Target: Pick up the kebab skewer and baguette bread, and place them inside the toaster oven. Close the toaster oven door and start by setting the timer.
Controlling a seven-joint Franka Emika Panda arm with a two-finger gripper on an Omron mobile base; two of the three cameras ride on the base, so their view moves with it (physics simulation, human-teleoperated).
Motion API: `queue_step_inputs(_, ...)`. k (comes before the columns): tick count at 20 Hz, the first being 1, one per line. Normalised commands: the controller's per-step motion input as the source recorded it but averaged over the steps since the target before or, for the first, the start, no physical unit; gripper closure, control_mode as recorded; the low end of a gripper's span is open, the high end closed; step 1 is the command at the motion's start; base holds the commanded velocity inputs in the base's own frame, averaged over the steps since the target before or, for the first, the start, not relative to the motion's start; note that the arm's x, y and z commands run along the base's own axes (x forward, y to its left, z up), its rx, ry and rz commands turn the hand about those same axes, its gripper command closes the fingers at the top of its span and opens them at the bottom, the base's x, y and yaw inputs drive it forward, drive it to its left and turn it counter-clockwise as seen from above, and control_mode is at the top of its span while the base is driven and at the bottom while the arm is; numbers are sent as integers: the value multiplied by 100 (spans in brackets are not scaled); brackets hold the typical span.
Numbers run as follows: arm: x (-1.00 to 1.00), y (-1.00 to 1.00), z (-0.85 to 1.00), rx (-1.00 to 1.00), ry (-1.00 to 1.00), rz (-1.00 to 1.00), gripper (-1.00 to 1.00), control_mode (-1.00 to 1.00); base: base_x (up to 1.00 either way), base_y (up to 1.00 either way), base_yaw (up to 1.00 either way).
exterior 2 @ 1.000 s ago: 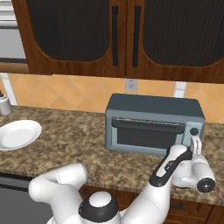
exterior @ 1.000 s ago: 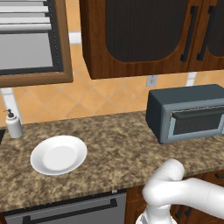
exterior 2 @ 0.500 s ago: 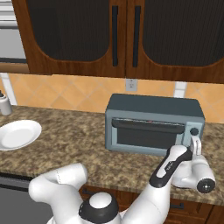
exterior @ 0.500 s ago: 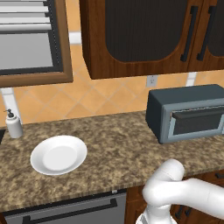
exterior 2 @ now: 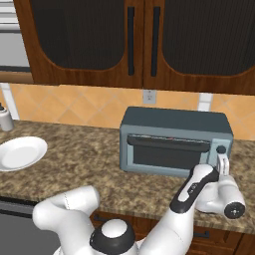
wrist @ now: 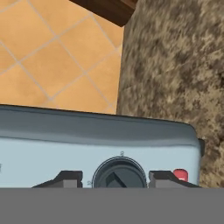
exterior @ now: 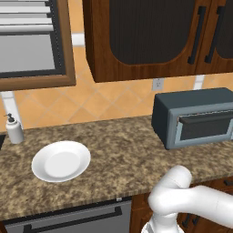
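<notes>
In the left base view, the boxy grey-blue metal toaster oven [exterior: 198,116] stands on the speckled brown granite worktop [exterior: 118,159] with its glass-fronted door [exterior: 205,126] shut. In the right base view, the two-finger hand [exterior 2: 223,160] sits at the oven's right end, apparently to set the timer. In the hand view, its dark fingertips [wrist: 70,178] stand apart on either side of the round dark timer knob [wrist: 120,174].
</notes>
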Motion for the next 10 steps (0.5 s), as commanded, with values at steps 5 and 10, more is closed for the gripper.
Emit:
queue_step_inputs(5, 0, 30, 0, 0, -2, 0, 100, -100, 0, 0, 0)
queue_step_inputs(10, 5, 43, 0, 7, -2, -3, 100, -100, 0, 0, 0)
